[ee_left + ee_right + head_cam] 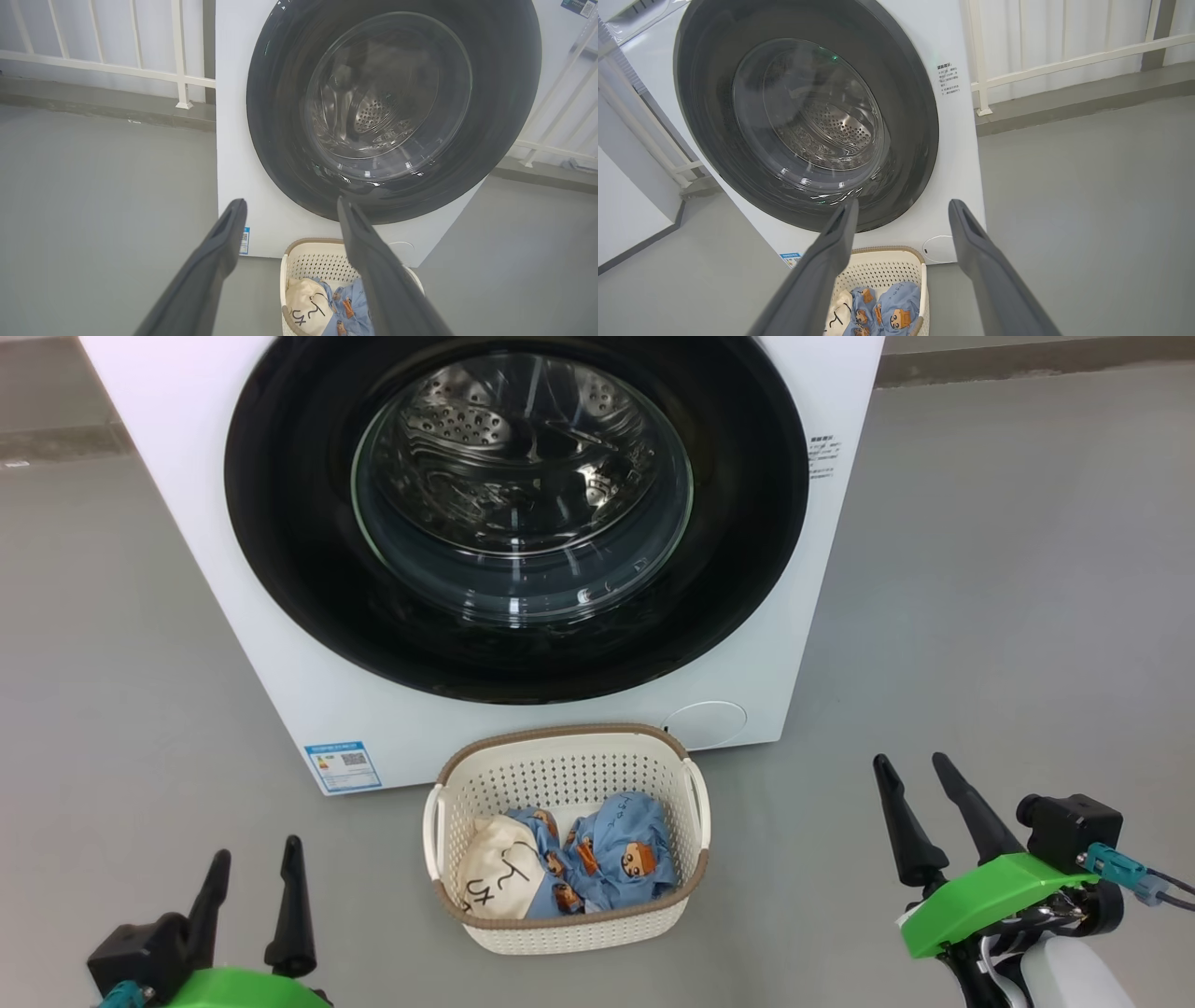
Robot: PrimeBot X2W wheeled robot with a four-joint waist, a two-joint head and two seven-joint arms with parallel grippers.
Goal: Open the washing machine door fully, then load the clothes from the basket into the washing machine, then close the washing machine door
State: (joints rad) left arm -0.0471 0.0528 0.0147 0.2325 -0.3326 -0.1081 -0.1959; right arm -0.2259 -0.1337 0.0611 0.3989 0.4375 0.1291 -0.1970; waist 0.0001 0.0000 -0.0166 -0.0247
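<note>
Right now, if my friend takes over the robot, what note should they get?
Left claw: open, empty, left of the basket.
Right claw: open, empty, right of the basket.
Door: shut on the washer.
Clothes: in the basket, on the floor before the washer.
Done: nothing yet.
Left: open door, load clothes, shut door.

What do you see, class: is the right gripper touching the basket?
Apart. The head view shows bare grey floor between the open right gripper and the basket.
</note>
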